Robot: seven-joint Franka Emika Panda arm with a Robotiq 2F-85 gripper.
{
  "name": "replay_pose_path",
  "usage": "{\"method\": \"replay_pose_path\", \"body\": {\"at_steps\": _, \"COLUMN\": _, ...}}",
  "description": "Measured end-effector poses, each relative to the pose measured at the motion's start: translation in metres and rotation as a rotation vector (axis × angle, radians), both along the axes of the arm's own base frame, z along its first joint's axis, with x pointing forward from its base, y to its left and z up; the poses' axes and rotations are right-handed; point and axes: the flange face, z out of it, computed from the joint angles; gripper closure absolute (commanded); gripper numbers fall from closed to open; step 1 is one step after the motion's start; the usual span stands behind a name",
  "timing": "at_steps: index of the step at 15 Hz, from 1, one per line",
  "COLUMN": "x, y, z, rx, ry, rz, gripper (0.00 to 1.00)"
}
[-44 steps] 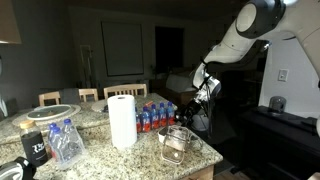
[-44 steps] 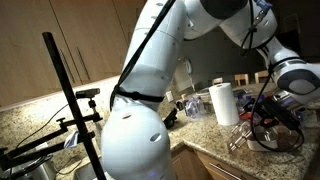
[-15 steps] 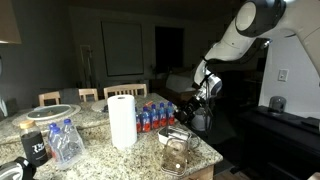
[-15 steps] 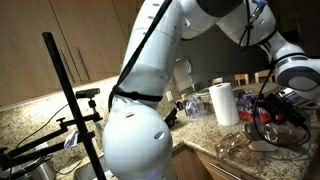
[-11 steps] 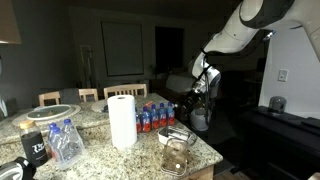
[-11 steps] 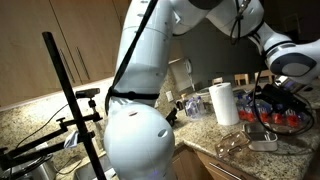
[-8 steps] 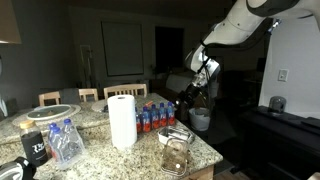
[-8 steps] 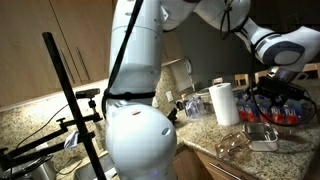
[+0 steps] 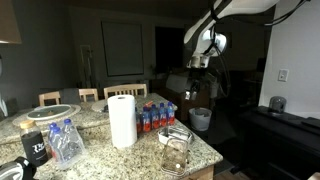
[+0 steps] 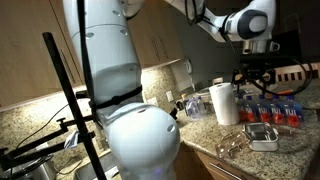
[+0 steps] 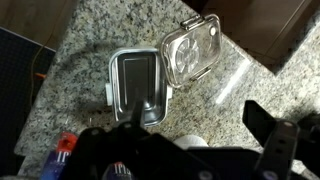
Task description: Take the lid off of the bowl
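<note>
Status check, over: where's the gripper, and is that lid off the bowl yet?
Gripper open, empty, high above counter. Lid off, leaning on bowl rim. Bottle pack and towel roll nearby, not blocking.

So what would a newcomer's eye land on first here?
Probably the gripper, hanging high above the granite counter with its jaws open and empty. Next, in the wrist view, the lid leaning on the rim of the uncovered bowl. The white paper towel roll also stands out in an exterior view.

A home kitchen: granite counter [image 9: 118,160], wooden cabinets [image 10: 25,55].
</note>
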Motion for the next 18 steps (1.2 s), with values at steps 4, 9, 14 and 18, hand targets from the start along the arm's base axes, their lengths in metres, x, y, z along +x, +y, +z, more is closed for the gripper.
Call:
{"method": "replay_pose_path", "body": {"at_steps": 4, "x": -0.042, "y": 0.011, "z": 0.054, "rx": -0.026, "ry": -0.089, "rz": 0.035, "gripper": 0.00}}
{"method": "replay_pose_path", "body": {"at_steps": 9, "x": -0.076, "y": 0.020, "z": 0.078, "rx": -0.186, "ry": -0.080, "rz": -0.105, "gripper": 0.00}}
{"method": "replay_pose_path", "body": {"at_steps": 14, "x": -0.082, "y": 0.030, "z": 0.076, "rx": -0.367, "ry": -0.040, "rz": -0.304, "gripper": 0.00}}
{"method": "replay_pose_path", "body": {"at_steps": 18, "x": -0.085, "y": 0.032, "z": 0.073, "rx": -0.423, "ry": 0.004, "rz": -0.396, "gripper": 0.00}}
